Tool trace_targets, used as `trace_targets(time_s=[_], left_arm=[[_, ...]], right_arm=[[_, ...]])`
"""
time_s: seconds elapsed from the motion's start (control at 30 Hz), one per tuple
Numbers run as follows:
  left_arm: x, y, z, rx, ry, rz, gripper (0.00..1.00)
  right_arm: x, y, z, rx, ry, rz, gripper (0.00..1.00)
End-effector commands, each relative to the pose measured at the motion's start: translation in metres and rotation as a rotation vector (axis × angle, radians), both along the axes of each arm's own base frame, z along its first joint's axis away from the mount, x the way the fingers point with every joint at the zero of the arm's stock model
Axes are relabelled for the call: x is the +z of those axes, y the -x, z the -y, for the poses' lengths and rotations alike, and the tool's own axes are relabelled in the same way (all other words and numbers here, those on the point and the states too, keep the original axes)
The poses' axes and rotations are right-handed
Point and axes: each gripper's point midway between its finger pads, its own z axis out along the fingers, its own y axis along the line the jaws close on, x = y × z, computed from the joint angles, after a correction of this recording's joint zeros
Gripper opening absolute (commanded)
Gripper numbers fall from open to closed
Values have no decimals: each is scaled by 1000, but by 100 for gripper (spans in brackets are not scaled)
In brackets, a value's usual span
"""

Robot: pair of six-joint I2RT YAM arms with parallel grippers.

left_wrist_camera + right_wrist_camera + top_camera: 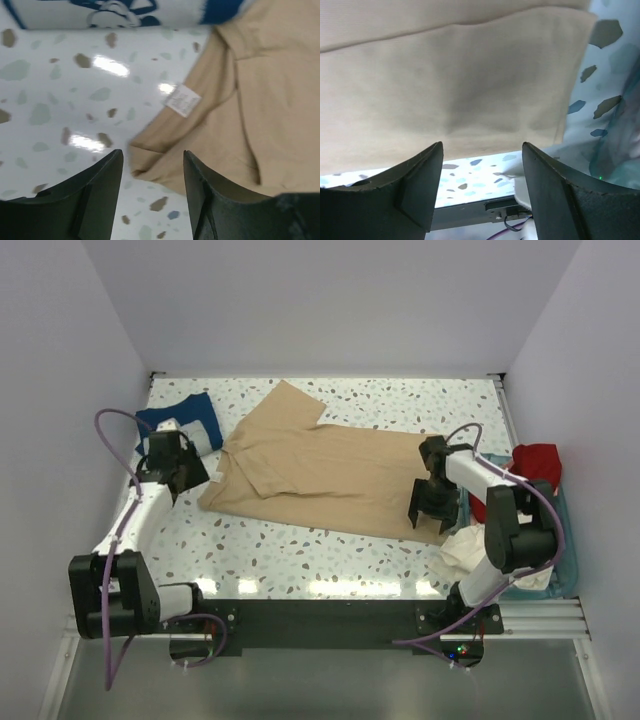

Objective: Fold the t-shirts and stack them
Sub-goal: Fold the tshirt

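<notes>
tan t-shirt [320, 465]: soft matte cloth, flat at table centre, long axis left-right, collar left, hem right | navy t-shirt [185, 425]: folded, white print, far left | left gripper [152, 151]: jaws apart, empty, over tan shirt's left edge | right gripper [482, 143]: jaws apart, empty, over hem | speckled table [300, 550]: glossy
</notes>
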Motion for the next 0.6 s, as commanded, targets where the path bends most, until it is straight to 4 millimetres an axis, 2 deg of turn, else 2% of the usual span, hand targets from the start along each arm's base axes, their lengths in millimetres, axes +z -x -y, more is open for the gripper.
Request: trace_targets(time_s=[0.0,0.03,0.07,0.1,0.13,0.27,0.37,0.47,0.53,0.57], left_arm=[[19,-29,54,-88,125,104,57],[15,-30,75,-139,185,102,57],[12,-31,87,-159,222,102,57],[7,-36,93,-150,264,112,57],[-2,-32,99,-160,288,98,57],[-33,-28,108,-166,338,53,58],[-55,-20,119,-165,416,22,59],[-74,-10,123,-135,461,1,59],[-89,3,117,-85,450,-40,60],[-90,6,115,-64,448,-42,61]], right_arm=[[25,-20,-15,39,21,84,68],[30,-25,-22,45,6,103,68],[33,-28,-27,50,-6,116,68],[34,-29,-35,65,-19,124,68],[37,-32,-40,71,-27,137,68],[29,-36,-60,91,-98,147,69],[16,-34,-69,93,-146,140,69],[1,-27,-70,94,-156,122,69],[-9,-18,-68,94,-149,90,69],[-13,-16,-67,94,-148,84,69]])
